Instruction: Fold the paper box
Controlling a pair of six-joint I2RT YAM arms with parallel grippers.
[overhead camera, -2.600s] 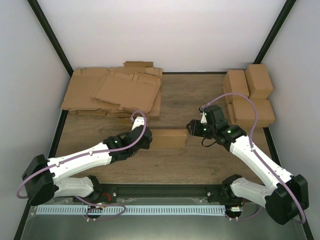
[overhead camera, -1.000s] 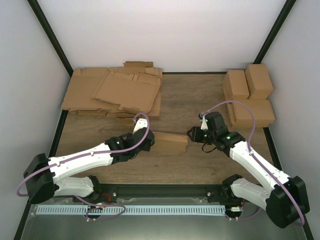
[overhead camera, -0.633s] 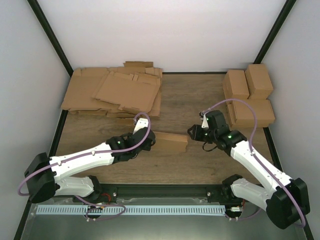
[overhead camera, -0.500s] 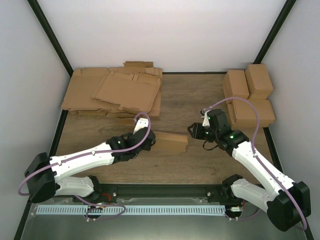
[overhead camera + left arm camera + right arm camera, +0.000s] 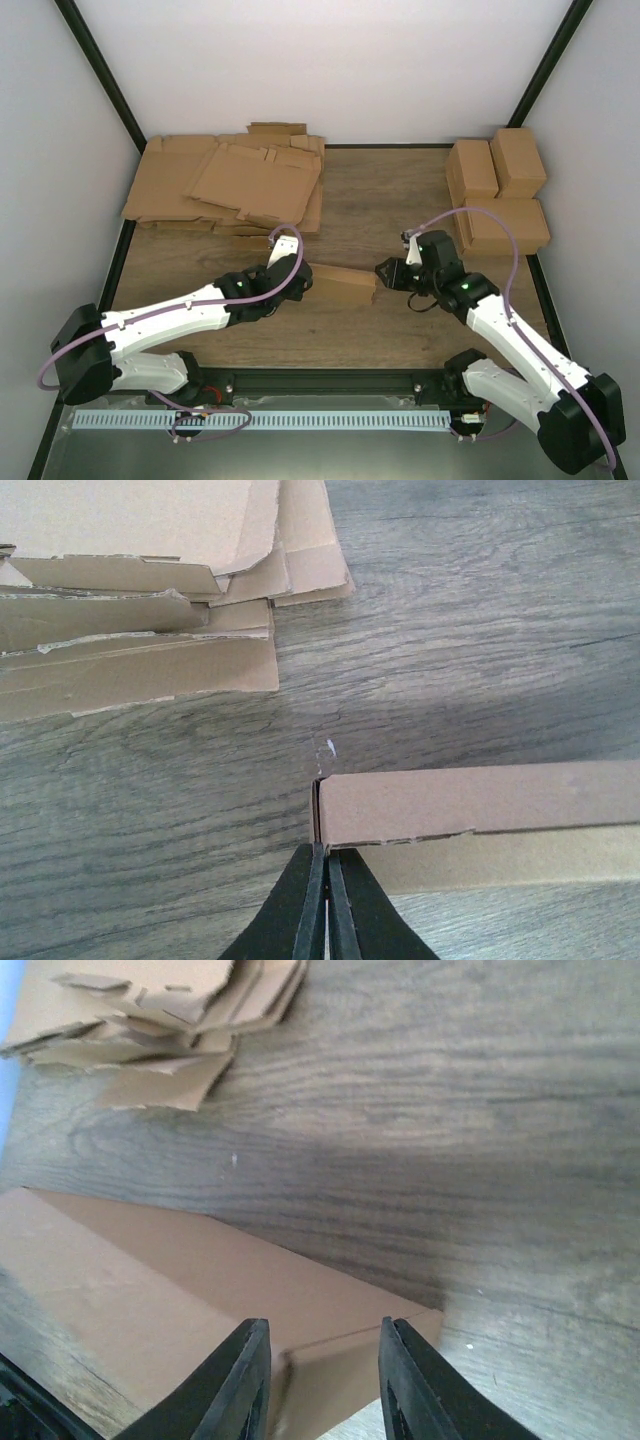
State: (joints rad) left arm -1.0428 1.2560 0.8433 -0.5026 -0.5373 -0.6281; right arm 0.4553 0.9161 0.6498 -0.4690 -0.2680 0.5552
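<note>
Paper box [image 5: 340, 285] lies mid-frame on the bench [image 5: 390, 200], between both arms. Your left hand [image 5: 325, 910] is fully closed against the box's left end, so use it as a firm brace. Your right hand [image 5: 322, 1380], partly open and gripping nothing, straddles the right end flap [image 5: 340, 1355]. Push squarely along the crease, slowly.

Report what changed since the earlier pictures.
The right gripper drew back toward the near edge, and the paper box turned, its right end swinging nearer too. The left gripper stayed shut at its left end; the flat sheets and stacked boxes did not move.
</note>
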